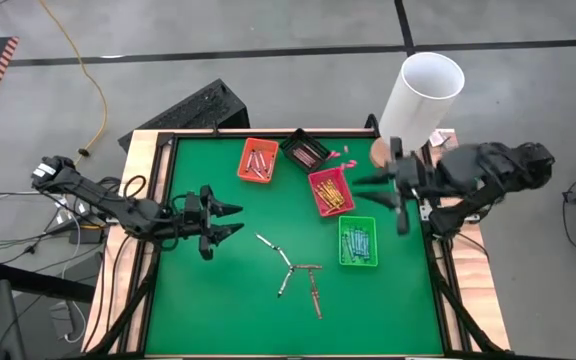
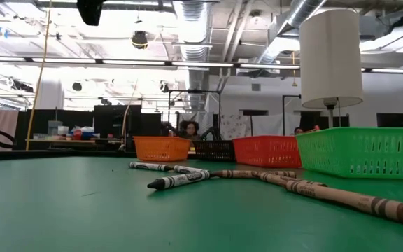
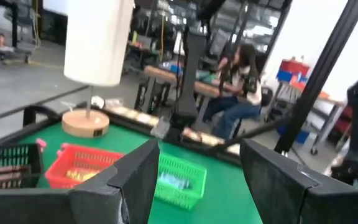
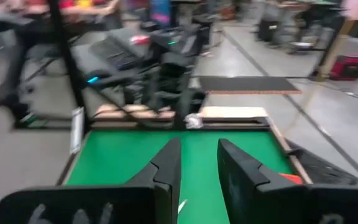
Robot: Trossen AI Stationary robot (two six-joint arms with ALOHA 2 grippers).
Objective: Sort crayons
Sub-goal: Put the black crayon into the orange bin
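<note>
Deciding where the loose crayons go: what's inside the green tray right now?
The green tray holds a small pile of light blue crayons. Their count cannot be told, and the tray's lattice wall hides them in the low view.

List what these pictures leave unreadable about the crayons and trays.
- Orange tray: crayon count and colours, high view, too small.
- Dark tray: contents, low view, hidden by its wall.
- Loose crayons: label text, every view, too small.
- Pink bits: what they are, high view, too small.
</note>
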